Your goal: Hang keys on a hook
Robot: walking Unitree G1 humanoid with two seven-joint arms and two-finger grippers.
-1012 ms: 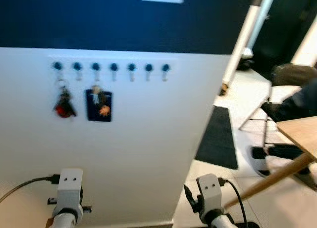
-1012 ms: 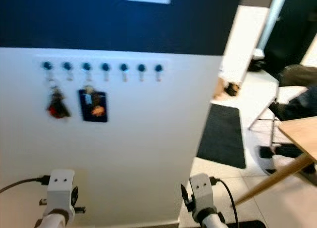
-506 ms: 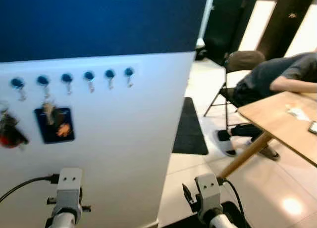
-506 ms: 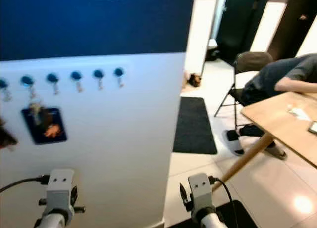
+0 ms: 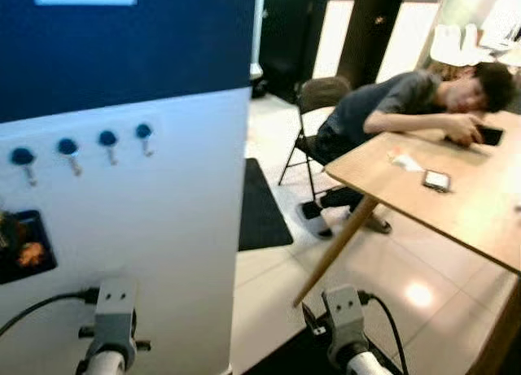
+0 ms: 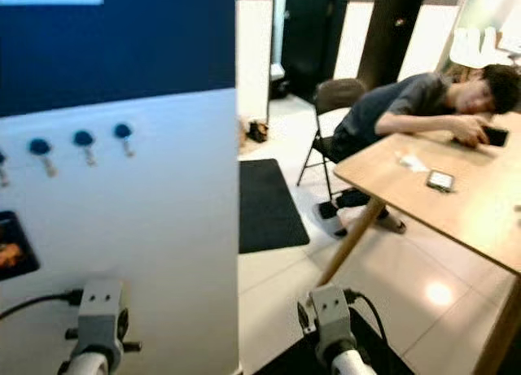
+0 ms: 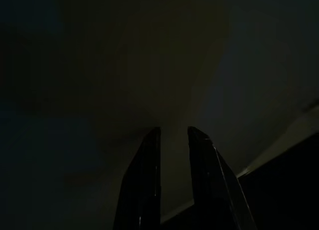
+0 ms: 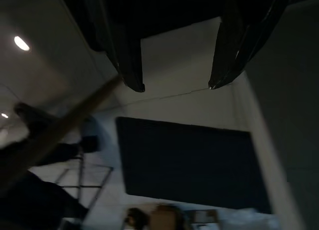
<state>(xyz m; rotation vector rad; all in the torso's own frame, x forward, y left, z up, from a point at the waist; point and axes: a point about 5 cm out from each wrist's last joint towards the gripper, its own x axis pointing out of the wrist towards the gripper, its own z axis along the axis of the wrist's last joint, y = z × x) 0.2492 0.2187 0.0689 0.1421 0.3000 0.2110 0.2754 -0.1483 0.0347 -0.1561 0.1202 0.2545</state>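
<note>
A white wall panel (image 5: 146,228) carries a row of blue-capped hooks (image 5: 107,137); all of those in sight hang bare. A dark blue key holder (image 5: 20,249) with an orange charm hangs at the far left edge. Both arms hang low, their wrists (image 5: 114,310) (image 5: 342,310) at the bottom of the head views. In the dark left wrist view my left gripper (image 7: 173,132) has its fingers close together with nothing between them. My right gripper (image 8: 174,85) is open and holds nothing, above the floor and a black mat (image 8: 189,165).
A wooden table (image 5: 456,204) with a slanted leg (image 5: 334,249) stands to the right. A person (image 5: 407,106) leans on it from a chair (image 5: 313,94). A phone (image 5: 437,180) and white paper (image 5: 404,158) lie on top. A black mat (image 5: 260,208) covers the tiled floor.
The camera has swung right: the hook panel slid to the left edge, the red keys left the picture, and the table and person came in. Both arms keep their pose.
</note>
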